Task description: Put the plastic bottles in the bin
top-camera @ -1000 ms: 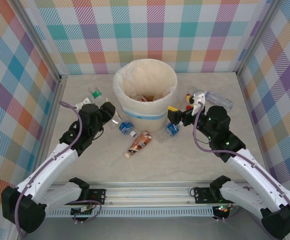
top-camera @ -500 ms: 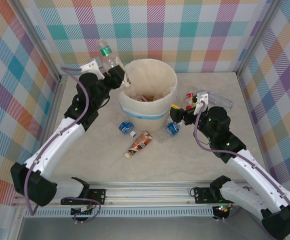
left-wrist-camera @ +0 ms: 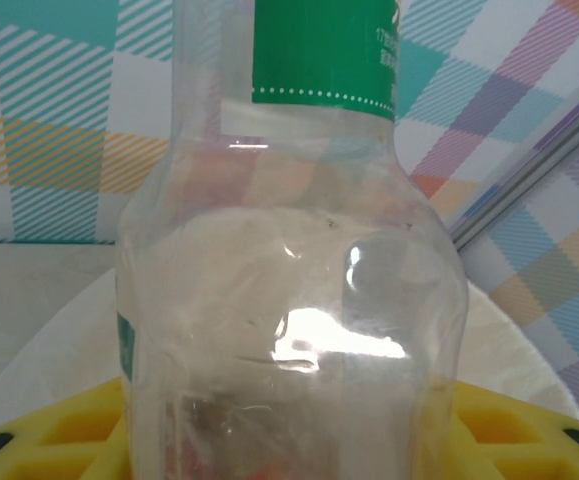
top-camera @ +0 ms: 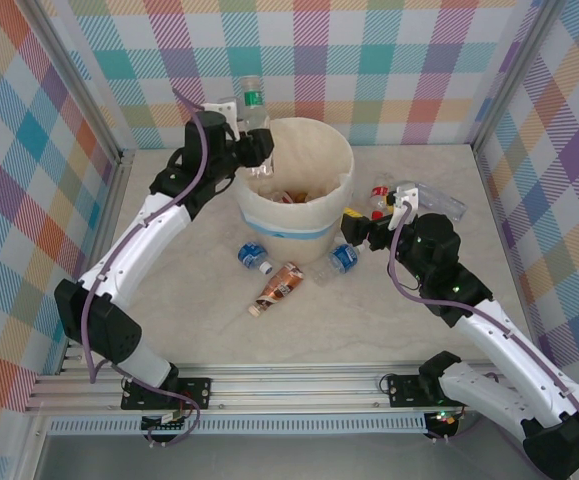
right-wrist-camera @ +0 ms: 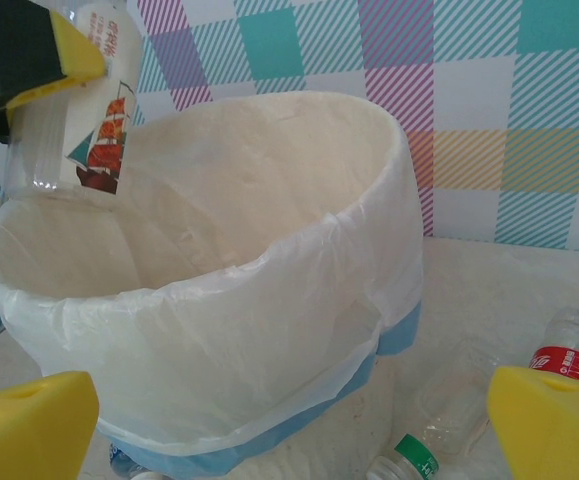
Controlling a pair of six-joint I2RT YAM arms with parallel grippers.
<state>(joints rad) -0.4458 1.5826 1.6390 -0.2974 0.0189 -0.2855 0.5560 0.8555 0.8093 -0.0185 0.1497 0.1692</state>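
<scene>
My left gripper (top-camera: 256,150) is shut on a clear plastic bottle with a green label (top-camera: 252,100). It holds the bottle upright above the back-left rim of the cream bin (top-camera: 291,215). In the left wrist view that bottle (left-wrist-camera: 289,300) stands between my yellow pads (left-wrist-camera: 64,440), with the bin's rim (left-wrist-camera: 517,345) behind it. Other bottles lie before the bin: a blue-label one (top-camera: 252,255), a brown one (top-camera: 278,286), another blue one (top-camera: 344,259). My right gripper (top-camera: 357,229) is open beside the bin's right wall (right-wrist-camera: 269,330), nothing between its fingertips (right-wrist-camera: 29,430).
More bottles lie at the back right (top-camera: 439,201), near the right gripper. The right wrist view catches a green-label one (right-wrist-camera: 417,457) and a red-label one (right-wrist-camera: 567,362) on the table. Checked walls close in the table on three sides. A few bottles lie inside the bin.
The left arm lifted the green-label bottle from the table left of the bin and carried it up and right to the bin's back-left rim. The right arm barely moved.
</scene>
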